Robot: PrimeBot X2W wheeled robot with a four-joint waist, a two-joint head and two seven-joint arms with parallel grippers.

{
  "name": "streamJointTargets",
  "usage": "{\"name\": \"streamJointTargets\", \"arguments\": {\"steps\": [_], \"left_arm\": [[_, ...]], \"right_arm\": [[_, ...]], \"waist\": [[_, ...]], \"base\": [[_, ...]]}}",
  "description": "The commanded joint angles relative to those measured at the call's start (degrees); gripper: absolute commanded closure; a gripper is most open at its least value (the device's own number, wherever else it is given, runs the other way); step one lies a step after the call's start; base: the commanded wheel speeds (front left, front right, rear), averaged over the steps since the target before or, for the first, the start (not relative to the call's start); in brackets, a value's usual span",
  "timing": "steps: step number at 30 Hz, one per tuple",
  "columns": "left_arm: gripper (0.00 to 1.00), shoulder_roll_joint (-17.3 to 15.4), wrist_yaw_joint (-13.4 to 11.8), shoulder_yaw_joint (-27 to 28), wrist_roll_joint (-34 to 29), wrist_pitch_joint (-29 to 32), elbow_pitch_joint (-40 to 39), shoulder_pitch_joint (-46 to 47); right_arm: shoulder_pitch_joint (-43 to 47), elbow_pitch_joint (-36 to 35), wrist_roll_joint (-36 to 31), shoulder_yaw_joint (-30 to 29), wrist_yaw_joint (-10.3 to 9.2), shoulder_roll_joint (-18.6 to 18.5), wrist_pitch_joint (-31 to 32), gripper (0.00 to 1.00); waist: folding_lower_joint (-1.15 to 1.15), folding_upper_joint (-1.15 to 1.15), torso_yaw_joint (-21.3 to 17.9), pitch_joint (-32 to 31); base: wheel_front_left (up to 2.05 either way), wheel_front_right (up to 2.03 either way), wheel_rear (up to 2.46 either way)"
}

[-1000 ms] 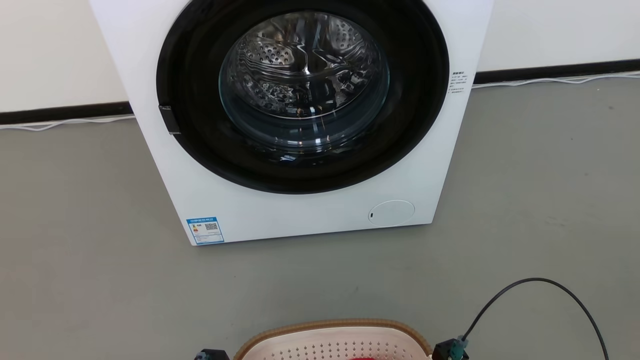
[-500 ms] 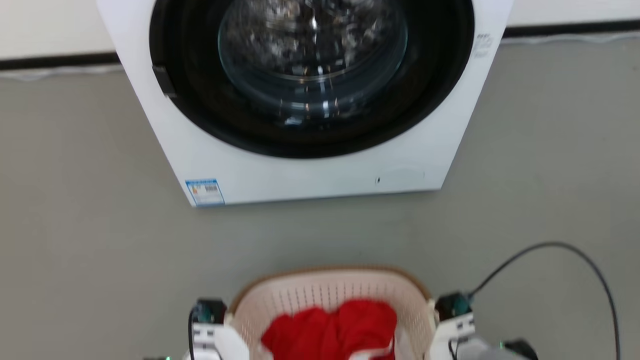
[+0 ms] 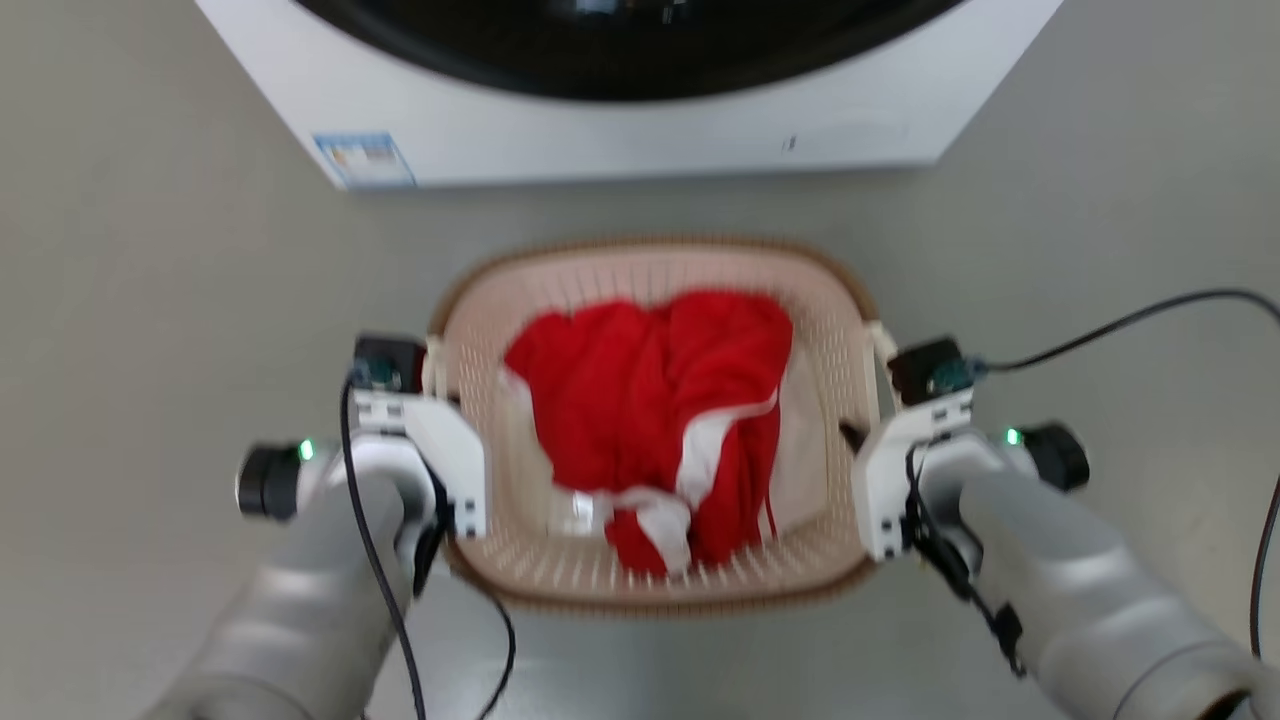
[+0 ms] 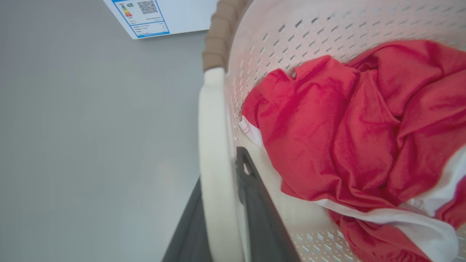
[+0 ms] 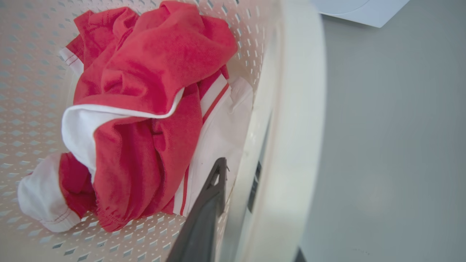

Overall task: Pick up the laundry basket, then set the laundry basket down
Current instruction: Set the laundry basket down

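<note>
The laundry basket point(image 3: 655, 265) is cream, perforated, with a brown rim, and sits in front of me in the head view with a red and white garment point(image 3: 650, 400) inside. My left gripper point(image 4: 220, 171) is shut on its white left loop handle point(image 4: 213, 145), one dark finger inside the basket wall and one outside. My right gripper point(image 5: 258, 189) is shut on the right handle point(image 5: 295, 127) in the same way. Both pale forearms flank the basket. Whether its base touches the floor I cannot tell.
A white washing machine point(image 3: 620, 130) stands just beyond the basket, its blue label point(image 3: 365, 160) at the lower left corner. A black cable point(image 3: 1130, 320) loops over the grey floor point(image 3: 150, 300) to the right.
The head camera has tipped downward, so the washing machine has slid up the picture and the whole basket and both arms have come into it. Both grippers remain at the basket's sides.
</note>
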State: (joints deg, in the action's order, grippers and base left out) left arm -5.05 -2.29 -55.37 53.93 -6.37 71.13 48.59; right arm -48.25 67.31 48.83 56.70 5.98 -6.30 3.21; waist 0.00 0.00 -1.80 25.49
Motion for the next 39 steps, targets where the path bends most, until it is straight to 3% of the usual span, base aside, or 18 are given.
{"name": "streamJointTargets", "arguments": {"steps": [1,9,16,39], "left_arm": [[1.0,1.1,0.2,0.7,-0.8,-1.0,-1.4,3.0],[1.0,1.4,0.3,1.1,-1.5,-4.6,-1.1,11.4],[1.0,1.6,0.4,1.4,-1.9,-6.9,-0.5,15.3],[1.0,1.4,1.3,0.1,-4.1,-7.2,1.8,19.4]], "right_arm": [[-1.2,-2.5,-1.2,0.8,1.51,3.4,-2.1,1.0],[-8.4,-1.3,-2.0,0.7,1.51,1.3,-7.8,1.0],[-12.6,0.2,-1.6,0.4,1.51,0.3,-10.6,1.0],[-16.2,3.8,0.6,-0.3,1.51,1.6,-13.5,1.0]], "waist": [[0.0,0.0,0.6,7.3],[0.0,0.0,1.9,17.6],[0.0,0.0,2.2,22.8],[0.0,0.0,0.6,27.1]], "base": [[0.0,0.0,0.0],[0.0,0.0,0.0],[0.0,0.0,0.0],[0.0,0.0,0.0]]}}
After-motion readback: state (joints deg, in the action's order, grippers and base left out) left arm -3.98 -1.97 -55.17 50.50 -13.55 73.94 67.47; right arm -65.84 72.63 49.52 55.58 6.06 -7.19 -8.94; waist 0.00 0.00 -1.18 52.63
